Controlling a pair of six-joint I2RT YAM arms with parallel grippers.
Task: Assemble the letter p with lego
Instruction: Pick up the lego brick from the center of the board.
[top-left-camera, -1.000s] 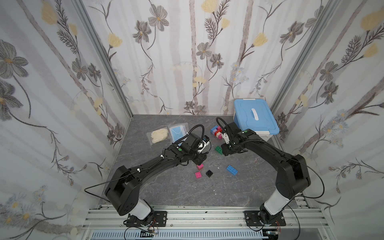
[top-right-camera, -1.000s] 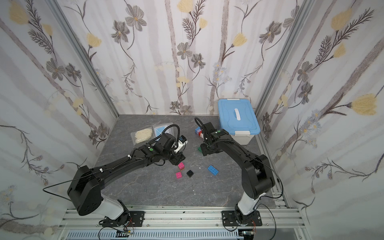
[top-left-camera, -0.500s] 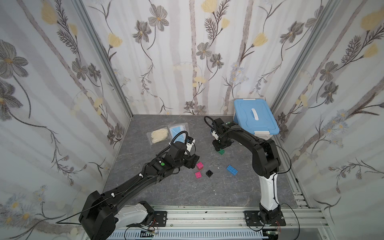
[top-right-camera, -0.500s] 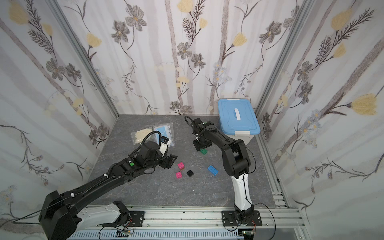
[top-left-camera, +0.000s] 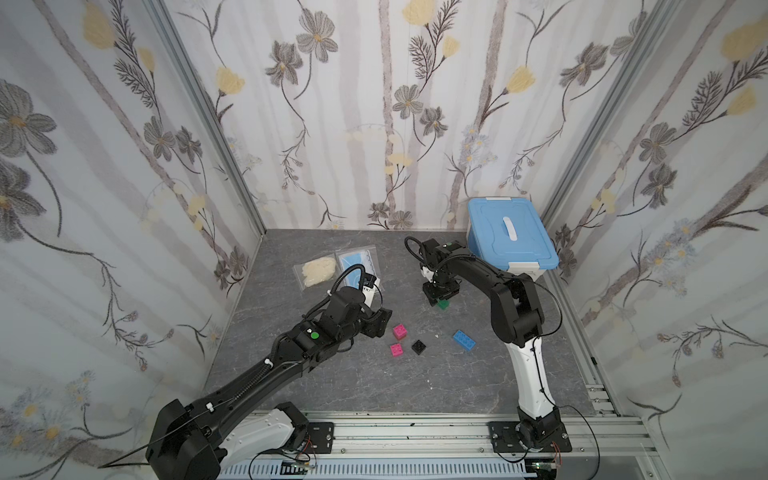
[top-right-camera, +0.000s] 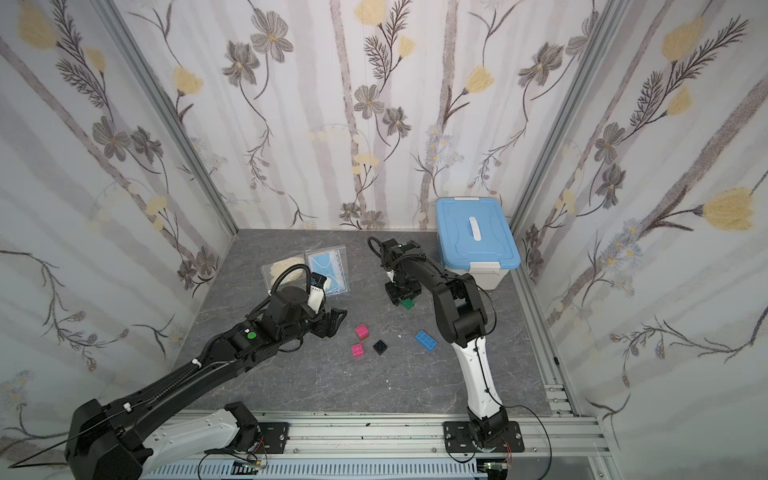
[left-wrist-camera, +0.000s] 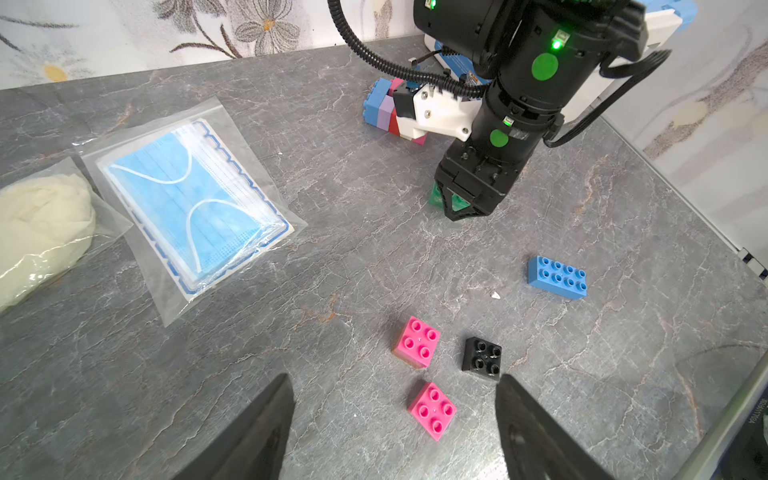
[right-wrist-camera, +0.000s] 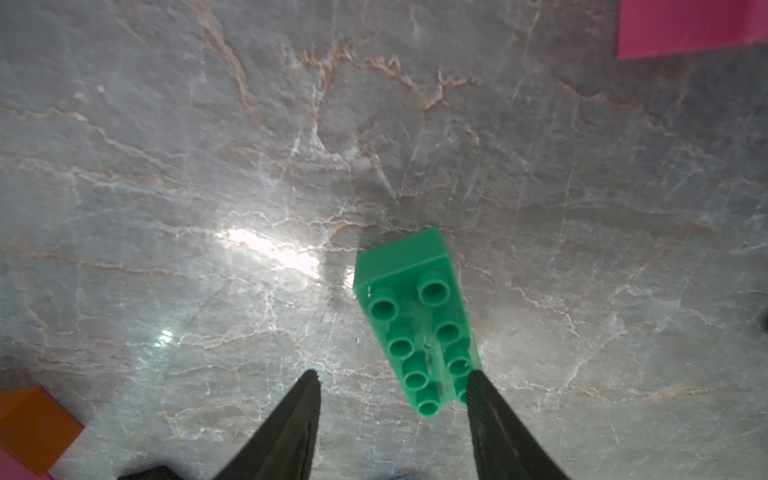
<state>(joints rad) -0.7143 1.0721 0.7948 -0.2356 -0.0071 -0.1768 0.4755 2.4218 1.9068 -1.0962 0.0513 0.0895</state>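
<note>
Beneath right claw (right-wrist-camera: 392, 378), green brick (right-wrist-camera: 415, 320).

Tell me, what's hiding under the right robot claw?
A green brick lies studs up on the grey table below the open right gripper. In both top views the gripper covers most of it; only one end peeks out. Its underside cannot be seen.

green brick (right-wrist-camera: 415, 320) studs-up on marbled tabletop (right-wrist-camera: 208, 145), right gripper (right-wrist-camera: 390, 376) spread, one finger (right-wrist-camera: 498, 424) over its end, orange brick (right-wrist-camera: 33, 428), pink brick (right-wrist-camera: 690, 29) nearby
</note>
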